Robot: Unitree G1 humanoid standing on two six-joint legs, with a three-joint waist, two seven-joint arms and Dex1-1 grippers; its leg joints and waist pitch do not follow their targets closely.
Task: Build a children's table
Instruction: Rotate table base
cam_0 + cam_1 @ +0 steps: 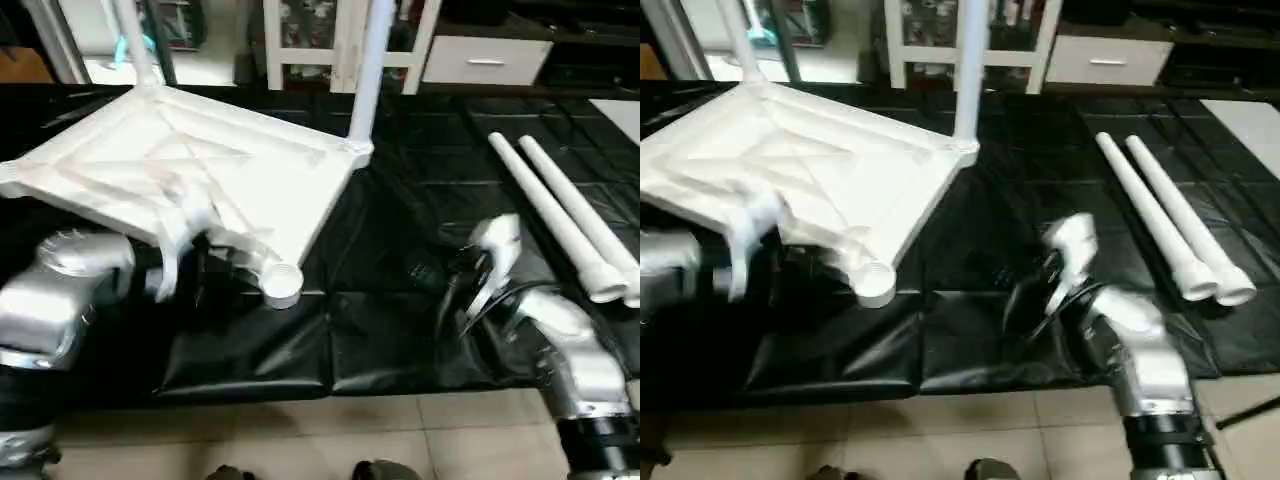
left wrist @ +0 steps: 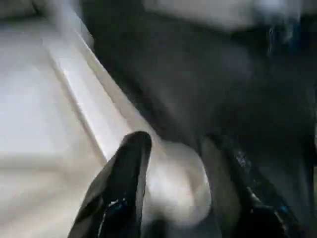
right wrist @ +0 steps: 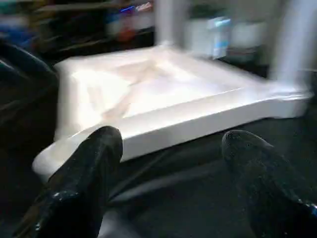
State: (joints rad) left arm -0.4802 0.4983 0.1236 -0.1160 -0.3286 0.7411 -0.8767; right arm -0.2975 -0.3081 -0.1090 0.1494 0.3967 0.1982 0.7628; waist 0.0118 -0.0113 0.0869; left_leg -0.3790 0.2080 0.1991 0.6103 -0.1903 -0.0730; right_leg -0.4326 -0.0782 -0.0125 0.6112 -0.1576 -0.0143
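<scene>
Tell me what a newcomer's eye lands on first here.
The upturned white table top lies on the black sheet with two legs standing upright in its far corners. The left pincer is above its near corner socket; two loose legs lie on the right.

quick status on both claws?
Left claw: open, above the near corner socket of the table top.
Right claw: open, empty, over the black mat.

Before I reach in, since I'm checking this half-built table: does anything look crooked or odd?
The table top lies flat, ribbed underside up, its near corner socket resting on the black mat near the left gripper. Two legs stand in the far sockets; two more lie loose to the right.
</scene>
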